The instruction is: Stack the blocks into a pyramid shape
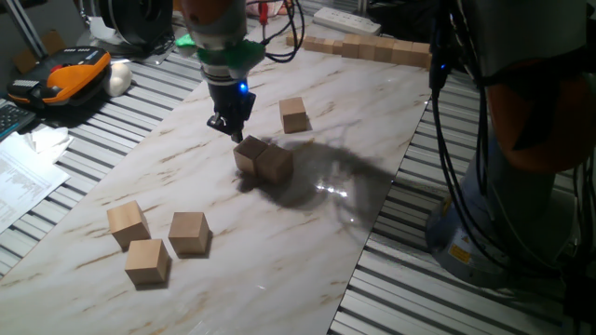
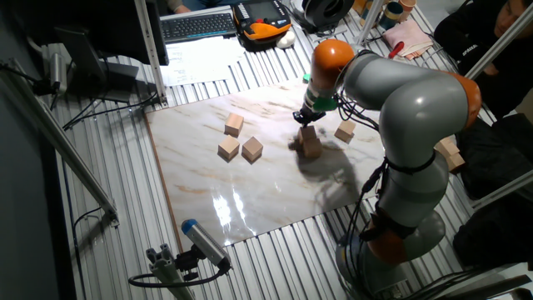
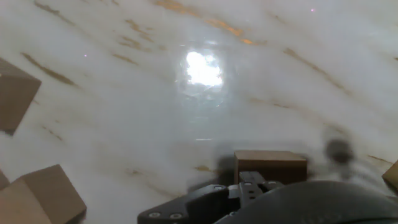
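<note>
Marble-patterned white board [image 1: 168,167] lies on a slatted metal table [image 1: 447,298], and six plain tan wooden cubes are spread over it. Near the middle, two cubes [image 1: 264,160] sit touching side by side; the arm's gripper [image 1: 230,127] hangs directly above the pair's far edge, close to them, fingers pointing down. The fingers are together, and the hand view shows only blurred dark gripper parts with one cube [image 3: 270,166] just ahead of them. One single cube [image 1: 294,115] rests alone a little beyond the pair. Three more cubes [image 1: 154,240] form a loose cluster near the board's front corner, well apart from the gripper. Along the board's far edge lies a long joined row of tan cubes [image 1: 368,48]. An orange and black device [image 1: 70,74] sits off the board.
</note>
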You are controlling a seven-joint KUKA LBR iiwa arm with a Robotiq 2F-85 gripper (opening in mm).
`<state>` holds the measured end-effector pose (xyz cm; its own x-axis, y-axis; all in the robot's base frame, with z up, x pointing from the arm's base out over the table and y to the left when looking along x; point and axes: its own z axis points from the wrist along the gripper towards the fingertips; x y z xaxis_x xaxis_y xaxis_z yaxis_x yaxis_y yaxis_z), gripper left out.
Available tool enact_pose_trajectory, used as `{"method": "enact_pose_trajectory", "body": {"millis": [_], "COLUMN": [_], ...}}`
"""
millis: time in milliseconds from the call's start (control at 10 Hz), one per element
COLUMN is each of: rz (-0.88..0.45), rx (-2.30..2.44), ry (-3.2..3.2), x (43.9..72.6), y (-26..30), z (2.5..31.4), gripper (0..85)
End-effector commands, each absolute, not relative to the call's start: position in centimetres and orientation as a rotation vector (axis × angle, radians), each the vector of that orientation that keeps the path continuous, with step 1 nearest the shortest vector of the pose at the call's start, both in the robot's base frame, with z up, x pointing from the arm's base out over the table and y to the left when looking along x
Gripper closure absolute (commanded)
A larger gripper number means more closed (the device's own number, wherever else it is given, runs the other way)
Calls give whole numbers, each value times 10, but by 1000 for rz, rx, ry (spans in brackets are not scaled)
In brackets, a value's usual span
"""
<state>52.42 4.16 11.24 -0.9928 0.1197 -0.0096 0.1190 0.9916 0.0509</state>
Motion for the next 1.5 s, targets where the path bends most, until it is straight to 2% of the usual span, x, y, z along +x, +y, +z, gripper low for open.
{"method": "enact_pose_trajectory", "body": {"millis": [0, 100, 200, 300, 500, 700, 800, 900, 1000, 1300, 1400], "rz": [68, -19, 11, 62, 80, 29, 27, 24, -24, -76, -65], "rx": [230, 284, 344, 443, 575, 707, 795, 855, 897, 1074, 1103], "ry": [3134, 3144, 3153, 3153, 3113, 3056, 3028, 3005, 2975, 2915, 2906], "x": [524, 527, 528, 530, 536, 536, 534, 532, 529, 521, 518], "y": [42, 55, 70, 82, 115, 152, 173, 185, 195, 228, 234], "z": [112, 117, 120, 124, 129, 128, 131, 131, 128, 123, 123], "gripper": [850, 850, 850, 680, 680, 680, 510, 510, 340, 340, 170]}}
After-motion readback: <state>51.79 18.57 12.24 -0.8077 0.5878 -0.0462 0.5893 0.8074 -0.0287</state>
